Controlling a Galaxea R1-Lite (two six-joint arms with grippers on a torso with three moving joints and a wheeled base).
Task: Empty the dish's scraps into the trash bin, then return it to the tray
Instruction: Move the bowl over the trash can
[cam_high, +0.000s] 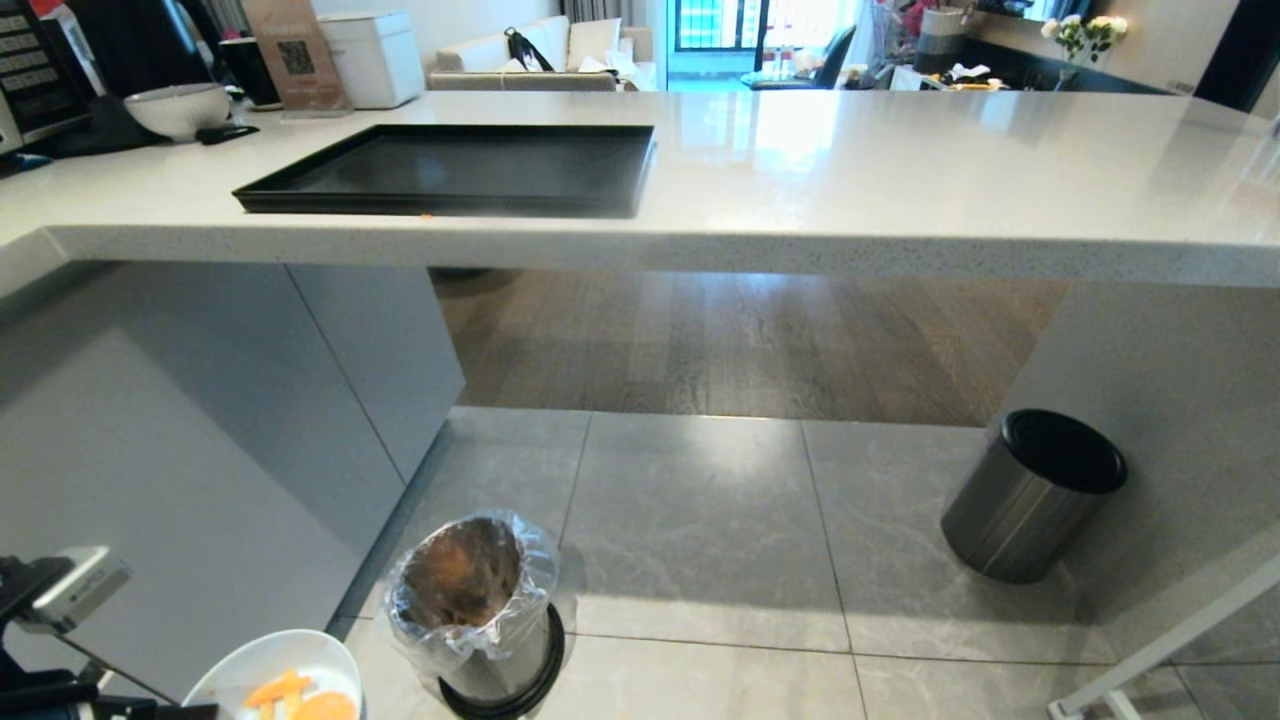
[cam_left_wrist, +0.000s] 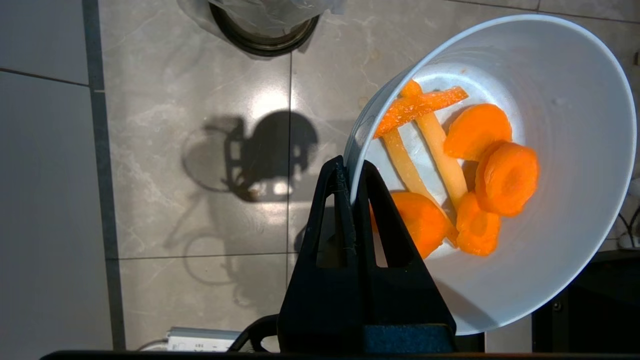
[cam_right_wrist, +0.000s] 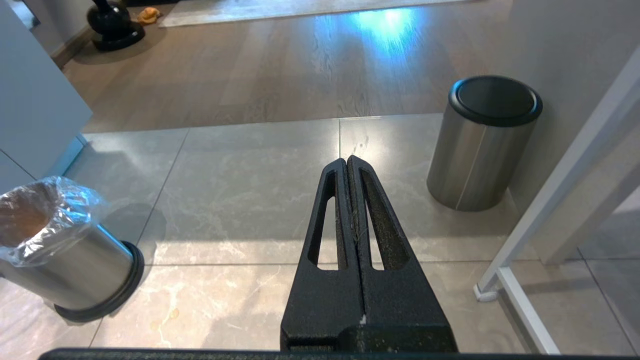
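My left gripper is shut on the rim of the dish, a small round bowl, white inside. The dish hangs low over the floor tiles, just left of the trash bin, and is a little tilted. Several orange and pale scraps lie in it; the scraps also show in the head view. The trash bin is a small metal one with a crinkled clear bag; this trash bin stands open-topped. The black tray lies on the counter. My right gripper is shut on nothing above the floor.
A brushed-steel cylinder bin with a black top stands on the right by the counter's side panel. The counter overhangs the floor ahead; a grey cabinet is on the left. A white frame leg runs along the right.
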